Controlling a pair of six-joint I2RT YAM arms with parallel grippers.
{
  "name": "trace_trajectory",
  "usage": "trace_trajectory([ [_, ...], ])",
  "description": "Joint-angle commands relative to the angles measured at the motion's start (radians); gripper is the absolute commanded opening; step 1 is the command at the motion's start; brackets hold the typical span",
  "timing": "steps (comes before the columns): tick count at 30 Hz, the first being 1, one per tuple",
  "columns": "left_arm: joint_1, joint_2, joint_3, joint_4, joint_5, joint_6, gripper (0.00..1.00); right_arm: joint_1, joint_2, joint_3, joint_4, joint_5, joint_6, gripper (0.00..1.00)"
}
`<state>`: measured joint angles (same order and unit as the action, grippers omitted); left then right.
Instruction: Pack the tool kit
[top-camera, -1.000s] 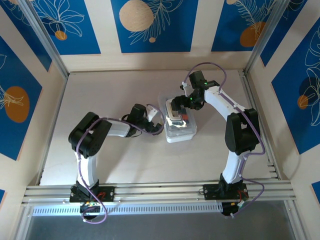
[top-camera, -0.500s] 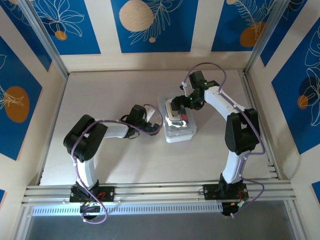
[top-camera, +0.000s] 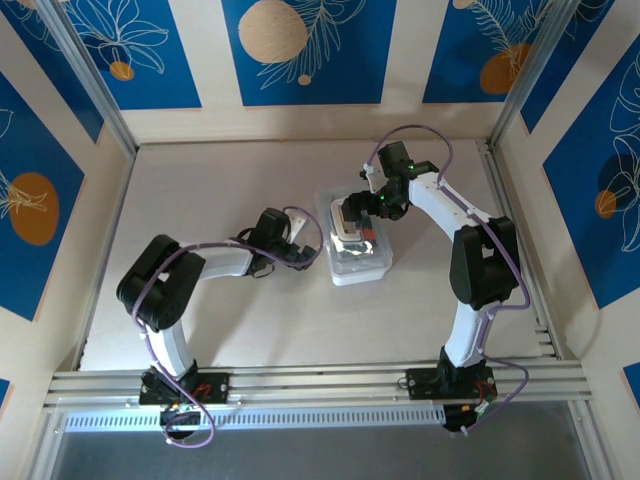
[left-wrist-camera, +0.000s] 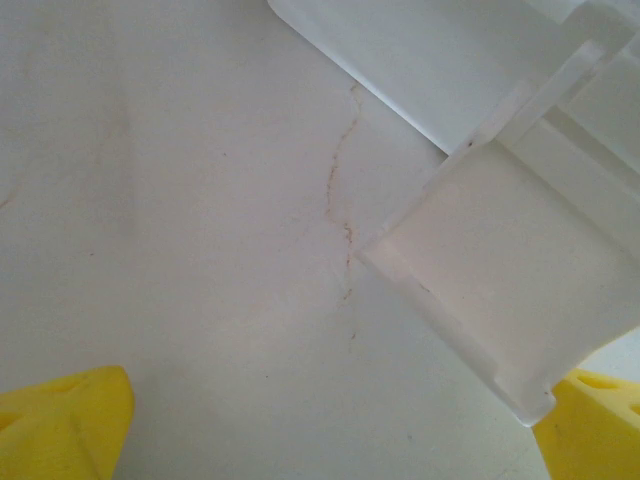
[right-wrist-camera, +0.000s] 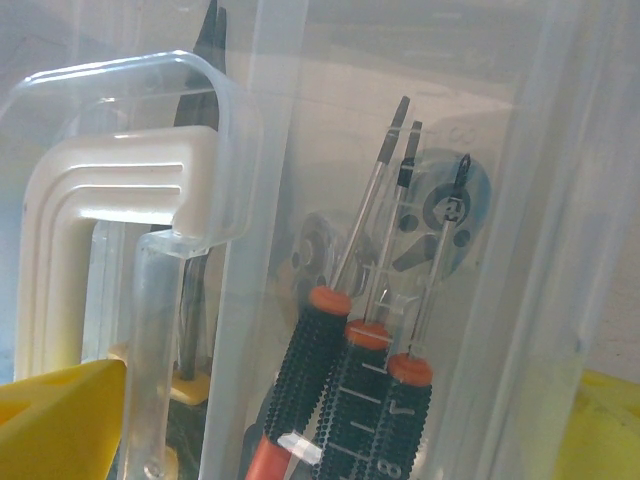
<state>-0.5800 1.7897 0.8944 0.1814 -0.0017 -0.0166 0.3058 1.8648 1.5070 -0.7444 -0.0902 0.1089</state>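
Note:
The tool kit case (top-camera: 358, 252), translucent white, lies mid-table. Through its plastic, in the right wrist view, I see three screwdrivers (right-wrist-camera: 350, 390) with black knurled grips and orange collars, a yellow-handled tool (right-wrist-camera: 185, 385), and the cream handle (right-wrist-camera: 120, 215). My right gripper (top-camera: 350, 215) hovers low over the case's far end, open (right-wrist-camera: 335, 445), its yellow fingertips (right-wrist-camera: 60, 425) wide apart on either side of the plastic. My left gripper (top-camera: 303, 250) is open at the case's left side. An open latch flap on the case's side lies just ahead of its right fingertip (left-wrist-camera: 595, 430).
The pale tabletop (top-camera: 220, 180) is bounded by walls at the back and sides, with metal rails (top-camera: 320, 385) along the near edge. A faint crack-like mark (left-wrist-camera: 340, 190) runs across the surface ahead of the left gripper.
The left arm's elbow has swung down and to the left, and its gripper has eased slightly away from the case. The right arm and the case have not moved.

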Motion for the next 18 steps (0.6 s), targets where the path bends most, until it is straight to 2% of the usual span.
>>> trace_trajectory([
  [1,0.012,-0.052,-0.003,-0.003,-0.039,0.011,1.00,0.032,0.019,-0.029,-0.054,-0.115,0.005,0.98],
  [18,0.014,-0.124,0.023,-0.047,-0.043,0.030,1.00,0.037,0.016,-0.039,-0.044,-0.121,0.008,0.98],
])
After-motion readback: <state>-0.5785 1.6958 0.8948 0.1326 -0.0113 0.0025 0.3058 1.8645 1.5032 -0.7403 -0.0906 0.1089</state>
